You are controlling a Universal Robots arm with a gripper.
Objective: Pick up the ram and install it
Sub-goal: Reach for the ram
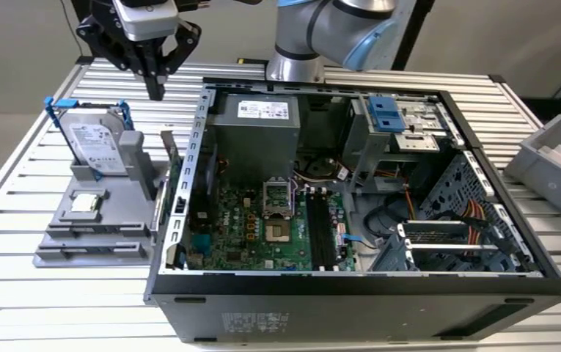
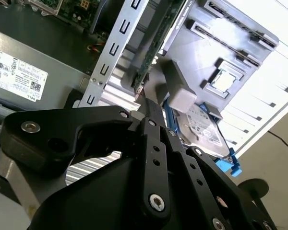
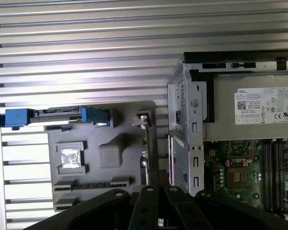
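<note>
Empty-handed, its fingertips drawn together, the arm's gripper [image 1: 153, 89] hangs over the slatted table [image 1: 16, 165] just past the far end of the grey fixture [image 1: 94, 251]. There the ram [image 1: 171, 150] stands on edge between the hard drive [image 1: 97, 143] and the open computer case [image 1: 202, 132], lower than the fingers. The stick's long axis runs alongside the case wall, roughly in line with the gripper in the first wrist view

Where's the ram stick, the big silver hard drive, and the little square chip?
ram [image 3: 147, 143]: first wrist view, middle of its thin upper edge.
hard drive [image 1: 95, 141]: exterior view, its silver labelled face.
chip [image 1: 86, 203]: exterior view, centre of its silver top.
</note>
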